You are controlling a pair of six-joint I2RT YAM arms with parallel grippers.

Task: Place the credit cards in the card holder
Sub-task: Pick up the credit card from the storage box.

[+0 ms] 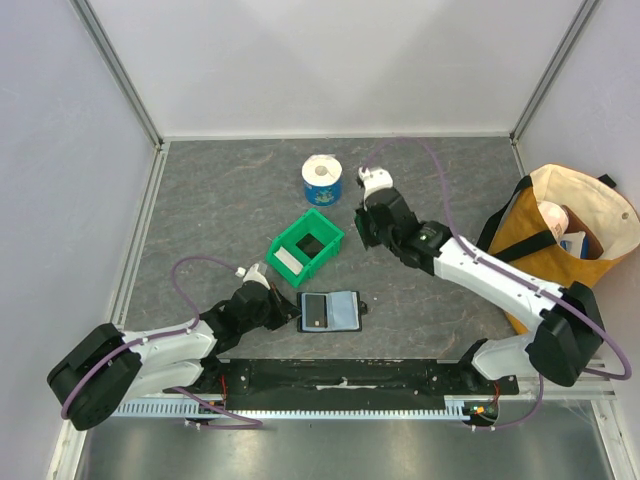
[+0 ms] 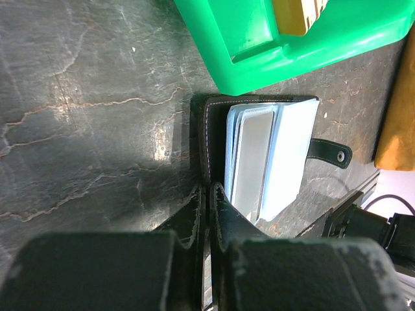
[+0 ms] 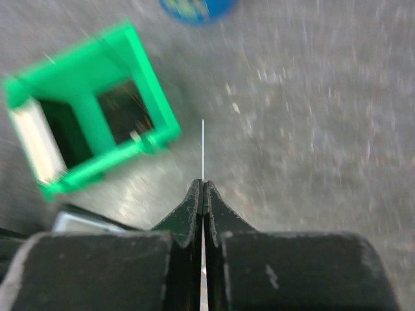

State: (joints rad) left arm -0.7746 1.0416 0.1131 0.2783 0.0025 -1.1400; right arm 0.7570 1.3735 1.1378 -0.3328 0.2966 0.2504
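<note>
Right pincer [image 3: 203, 184]: jaws fully together, clamped on a thin white card [image 3: 203, 148]. The card is edge-on, so it shows only as a hairline sticking out past the tips. The right wrist view is blurred. In the top view this pincer [image 1: 362, 230] sits above the table [image 1: 220, 200], just right of the green bin [image 1: 305, 245].

Left pincer [image 2: 209, 189]: jaws pressed together on the black stitched cover edge of the card holder [image 2: 259, 155]. In the top view this pincer [image 1: 288, 314] is at the holder's left side, low at the table.

Card holder [image 1: 332, 311]: lies open and flat on the table, in front of the bin and near the arm bases. There is a small gap to the bin in the top view. The bluish pockets face up, with the black cover half on the left pincer's side. The snap tab [image 2: 331, 153] sticks out on the edge away from that pincer. Cannot tell whether a card is already in a pocket.

Green bin: 2 compartments show. A pale flat piece [image 1: 288, 262] stands in the near-left one. The other looks dark and I cannot tell its contents.

Blue and white roll [image 1: 322, 178]: upright, just behind the bin.

Cream and mustard tote bag [image 1: 560, 235]: at the right table edge, well apart from the holder, with the right arm passing in front of it.
</note>
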